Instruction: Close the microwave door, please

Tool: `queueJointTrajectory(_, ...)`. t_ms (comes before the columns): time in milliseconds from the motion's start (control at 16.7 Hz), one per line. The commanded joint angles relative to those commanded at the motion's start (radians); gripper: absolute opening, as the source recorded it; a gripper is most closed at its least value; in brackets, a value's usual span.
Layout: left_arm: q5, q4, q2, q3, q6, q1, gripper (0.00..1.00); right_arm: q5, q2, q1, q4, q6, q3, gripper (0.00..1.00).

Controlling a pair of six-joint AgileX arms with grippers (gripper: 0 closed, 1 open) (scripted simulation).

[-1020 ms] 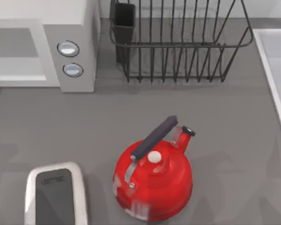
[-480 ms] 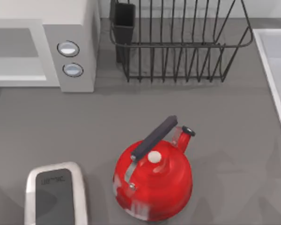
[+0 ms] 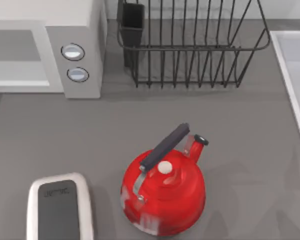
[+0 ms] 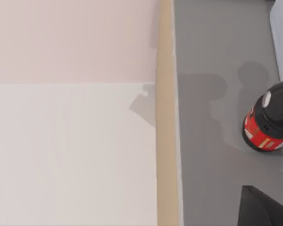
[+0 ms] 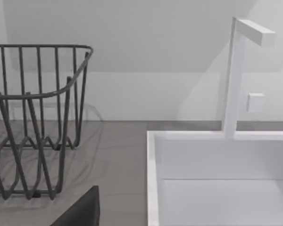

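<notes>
The microwave (image 3: 65,30), a white-grey box, stands at the table's back left. Its grey control strip (image 3: 75,62) carries two round silvery knobs. Left of the strip lies a grey rectangle in a white surround (image 3: 17,52). From above I cannot tell whether this is the microwave door standing shut or the open cavity. A dark part of my left gripper (image 4: 264,209) shows at the edge of the left wrist view, over the table top. A dark part of my right gripper (image 5: 80,212) shows in the right wrist view, near the rack and the sink.
A red kettle (image 3: 164,192) with a dark handle sits at the front middle. A black wire rack (image 3: 190,45) stands at the back. A silver-rimmed dark grey slab (image 3: 60,210) lies at the front left. A white sink (image 5: 217,179) with a faucet is on the right.
Faint shadows on the table top have shifted, and the pale band under the microwave's grey rectangle has turned greyer. No object on the table has moved.
</notes>
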Motion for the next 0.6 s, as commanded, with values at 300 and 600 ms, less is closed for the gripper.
queueJointTrajectory(300,0.009,-0.017,0.048,0.036,0.024,0.018,0.00,0.000,0.000,0.000,0.000,0.000,0.000,1.00)
queueJointTrajectory(600,0.006,0.025,0.059,0.002,0.024,0.014,0.00,0.000,0.000,0.000,0.000,0.000,0.000,1.00)
